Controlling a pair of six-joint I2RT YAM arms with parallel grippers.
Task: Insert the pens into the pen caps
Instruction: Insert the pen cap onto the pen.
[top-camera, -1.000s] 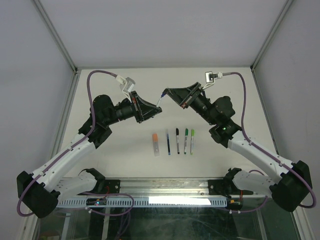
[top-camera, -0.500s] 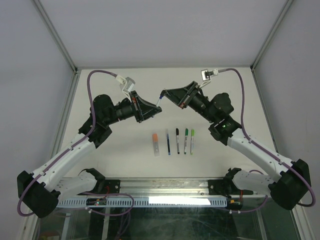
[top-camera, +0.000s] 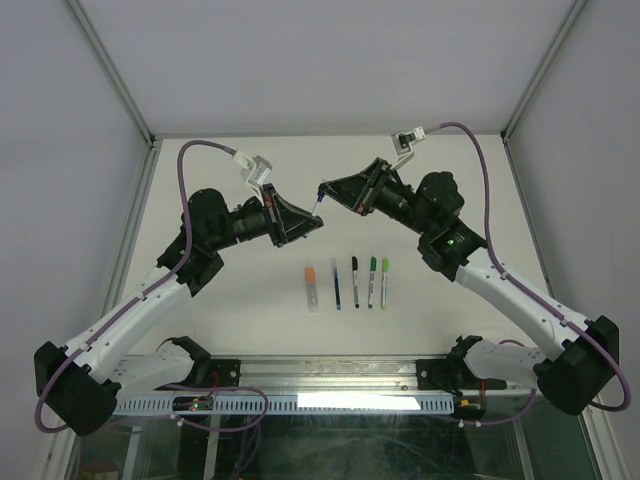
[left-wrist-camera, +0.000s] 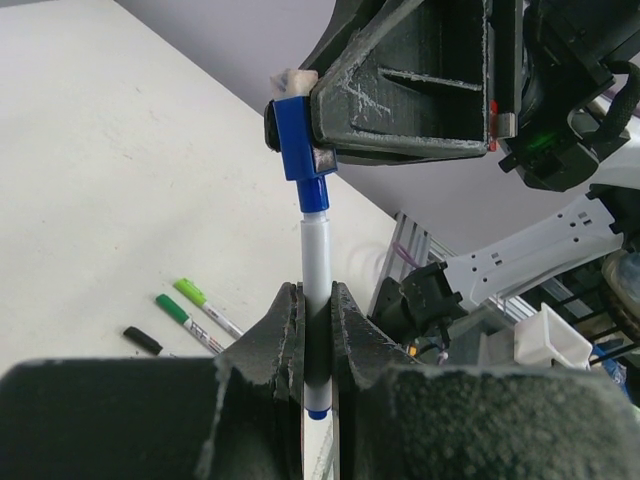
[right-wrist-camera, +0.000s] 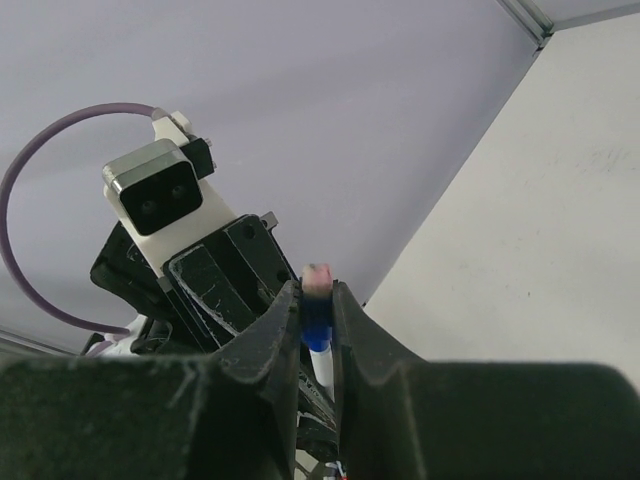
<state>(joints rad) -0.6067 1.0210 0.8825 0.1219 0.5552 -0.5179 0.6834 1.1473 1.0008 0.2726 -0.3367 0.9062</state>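
Note:
My left gripper (top-camera: 318, 222) is shut on a white-barrelled pen (left-wrist-camera: 316, 270) and holds it in the air above the table. My right gripper (top-camera: 322, 192) is shut on a blue pen cap (left-wrist-camera: 299, 150), which sits over that pen's tip. The cap also shows between my right fingers in the right wrist view (right-wrist-camera: 316, 318). On the table lie a thick clear pen with an orange cap (top-camera: 312, 287), a dark blue pen (top-camera: 336, 286), a black-capped pen (top-camera: 355, 282), a dark-green-capped pen (top-camera: 372, 281) and a light-green-capped pen (top-camera: 384, 282).
The pens on the table lie in a row, side by side, near the middle of the white table (top-camera: 220, 320). A metal rail (top-camera: 330, 375) runs along the near edge by the arm bases.
My right gripper has shifted a little left and its wrist has turned, its camera rising. My left arm has stayed still, and the cap stays on the pen's tip.

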